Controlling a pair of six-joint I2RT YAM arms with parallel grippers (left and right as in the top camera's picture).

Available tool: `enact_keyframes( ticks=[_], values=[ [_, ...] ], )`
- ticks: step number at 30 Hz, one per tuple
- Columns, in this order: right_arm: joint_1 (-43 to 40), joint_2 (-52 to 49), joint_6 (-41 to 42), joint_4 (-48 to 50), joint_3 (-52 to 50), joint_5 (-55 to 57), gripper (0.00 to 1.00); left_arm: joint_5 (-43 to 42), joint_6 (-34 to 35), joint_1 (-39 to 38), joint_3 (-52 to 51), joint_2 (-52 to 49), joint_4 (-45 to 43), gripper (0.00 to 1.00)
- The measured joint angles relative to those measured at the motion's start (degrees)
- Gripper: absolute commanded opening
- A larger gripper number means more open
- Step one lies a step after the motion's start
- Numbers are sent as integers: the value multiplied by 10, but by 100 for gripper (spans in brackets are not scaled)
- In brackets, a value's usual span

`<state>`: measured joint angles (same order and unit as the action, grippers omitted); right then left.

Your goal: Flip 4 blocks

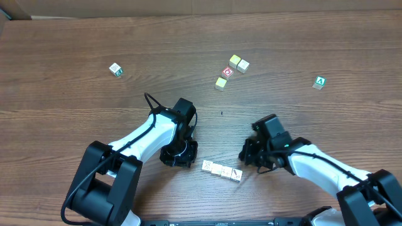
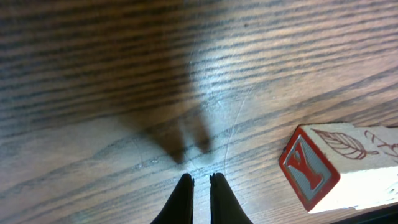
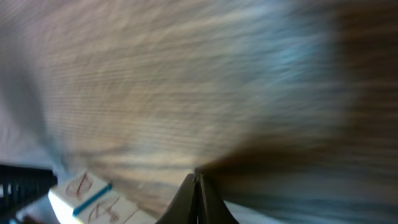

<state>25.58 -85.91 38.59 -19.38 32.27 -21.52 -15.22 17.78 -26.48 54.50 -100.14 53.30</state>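
Nearly shut and pinching nothing: left pincer, tips low over bare bench. Likewise pressed together and empty: right pincer. Between the two, near the front edge: row of blocks, its end block just beside the left tips. To flip well: spread first, straddle one end cube, lift clear of its neighbours, roll, set down.

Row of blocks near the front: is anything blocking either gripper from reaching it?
Nothing visible. Only bare table lies between the left gripper and the row of blocks, and the right gripper sits close by its other end with nothing between.
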Motion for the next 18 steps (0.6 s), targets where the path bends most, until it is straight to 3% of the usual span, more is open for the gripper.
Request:
enact_keyframes(
  ticks=[9, 11, 12, 13, 18],
  values=[
    [-87, -2, -22, -166, 56, 25, 4, 7, 0, 0, 0, 0, -12, 4],
    [-95, -2, -40, -215, 79, 34, 4, 9, 0, 0, 0, 0, -20, 21],
    [-96, -2, -49, -233, 92, 38, 4, 11, -1, 0, 0, 0, -25, 18],
    [-96, -3, -59, -250, 104, 39, 4, 12, 1, 0, 0, 0, -31, 4],
    [-85, -4, -105, -332, 189, 42, 4, 13, -6, 0, 0, 0, -68, 4]
  ],
)
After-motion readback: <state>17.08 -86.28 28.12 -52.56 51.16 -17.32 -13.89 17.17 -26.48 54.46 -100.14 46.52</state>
